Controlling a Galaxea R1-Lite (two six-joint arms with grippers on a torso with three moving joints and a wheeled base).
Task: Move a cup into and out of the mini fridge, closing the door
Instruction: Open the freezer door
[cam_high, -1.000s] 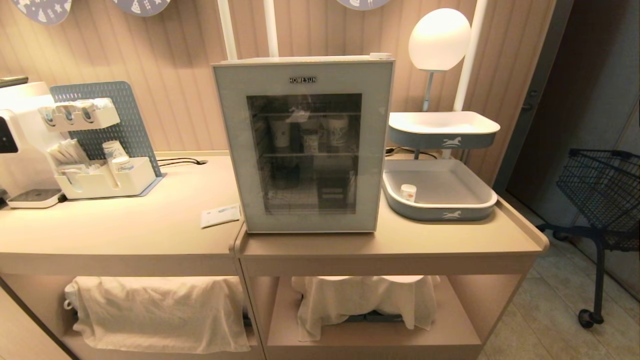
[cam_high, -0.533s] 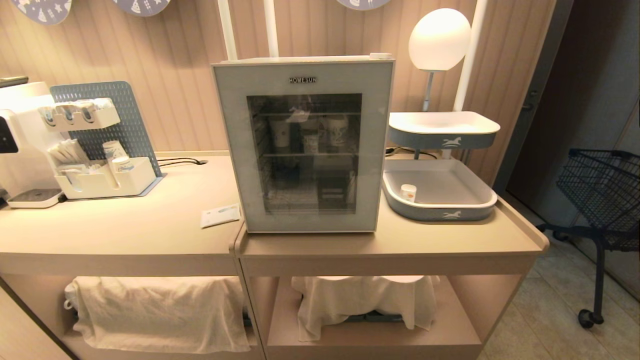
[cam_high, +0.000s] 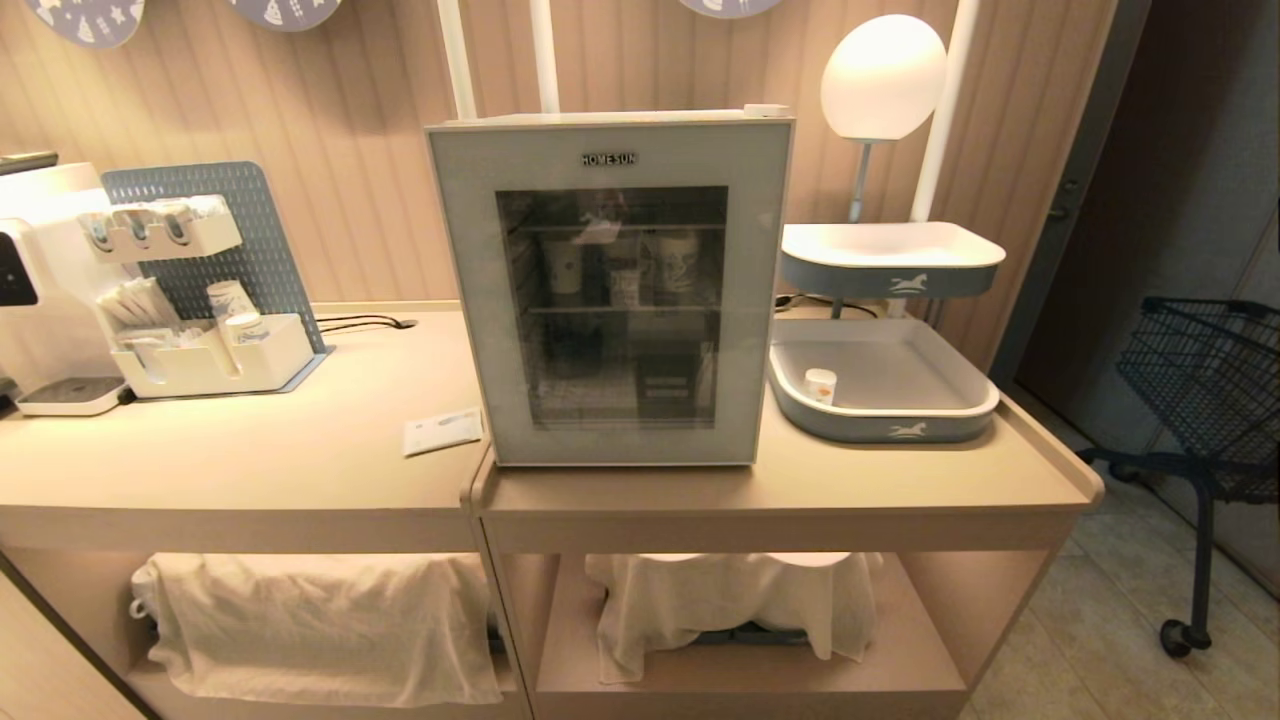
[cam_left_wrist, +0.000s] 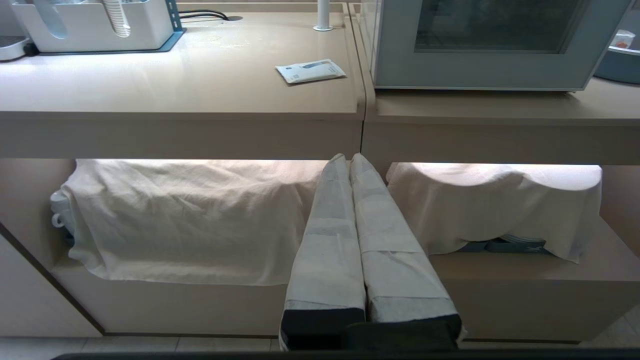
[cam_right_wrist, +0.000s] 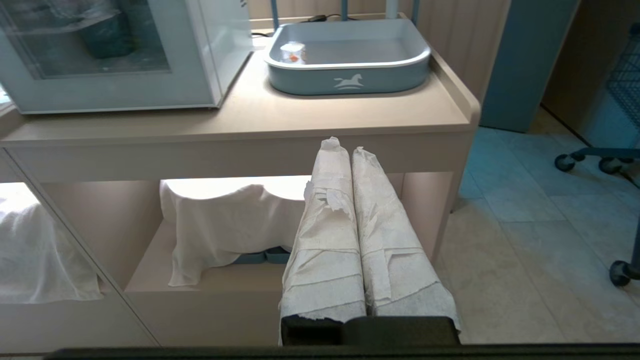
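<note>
Cup sits in the tray beside the shut mini fridge

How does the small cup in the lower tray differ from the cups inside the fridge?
The cup is short and squat with orange marks; the fridge cups are taller, with dark print. The cup stands alone in the open lower tray; the fridge cups stand grouped on a wire shelf behind the closed door. All stand upright and are pale.

place: café-style drinks corner | evidence: coffee machine, paper-cup organiser, glass-door mini fridge on counter, shopping trolley nearby
</note>
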